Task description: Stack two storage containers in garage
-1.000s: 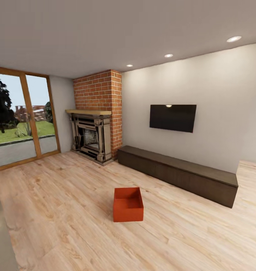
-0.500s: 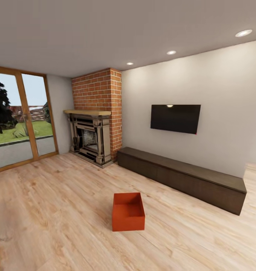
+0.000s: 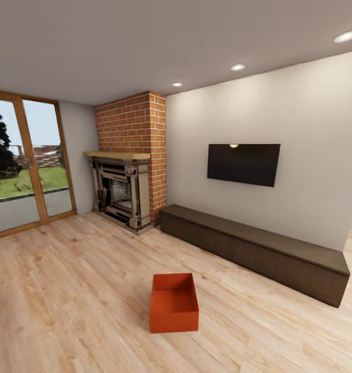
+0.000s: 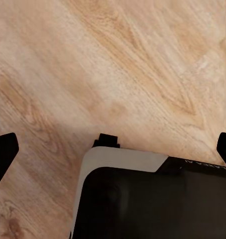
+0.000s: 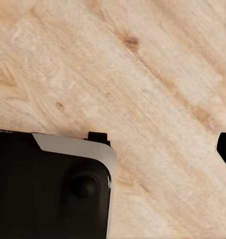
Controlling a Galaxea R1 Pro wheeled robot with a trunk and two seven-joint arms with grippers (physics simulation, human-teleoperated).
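One orange-red storage container point(image 3: 174, 303) stands open-topped and empty on the light wood planks of the living room point(image 3: 67, 290), ahead of me and a little left of the long dark bench. My left gripper point(image 4: 113, 149) hangs open over the planks and my own base, its black fingertips point(image 4: 3, 154) far apart. On my right gripper point(image 5: 113, 149) one fingertip point(image 5: 225, 149) sits at the picture's edge; the other blends into my dark base. Neither gripper holds anything. The garage is out of view.
A long dark low bench point(image 3: 259, 248) runs along the white wall under a black TV point(image 3: 243, 164). A red brick fireplace point(image 3: 127, 171) fills the corner, with glass patio doors point(image 3: 20, 176) beside it. Wood floor surrounds the container on all sides.
The whole head view has shifted: the camera has moved closer, so the container now sits lower and larger in the picture. The container itself has not moved.
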